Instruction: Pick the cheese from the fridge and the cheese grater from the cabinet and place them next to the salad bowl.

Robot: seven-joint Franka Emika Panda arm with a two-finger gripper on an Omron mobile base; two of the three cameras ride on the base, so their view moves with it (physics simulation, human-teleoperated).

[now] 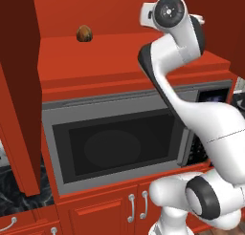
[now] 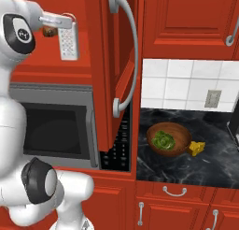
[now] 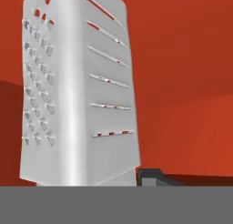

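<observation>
Item one, grater [image 2: 68, 43]: you have it hanging dotted face outward from the end effector [image 2: 63, 24], whose jaws are closed narrow on its top handle, up in front of the open cabinet [image 1: 119, 57] above the microwave [image 1: 119, 145]; in the hand view its slotted and dotted faces [image 3: 77, 95] stand against red wood. Item two, cheese [image 2: 197, 148]: it lies on the dark tabletop [image 2: 186, 170], touching the right side of the salad bowl [image 2: 177, 147]. Item three: a small brown round thing [image 1: 84, 34] sits on the cabinet shelf.
</observation>
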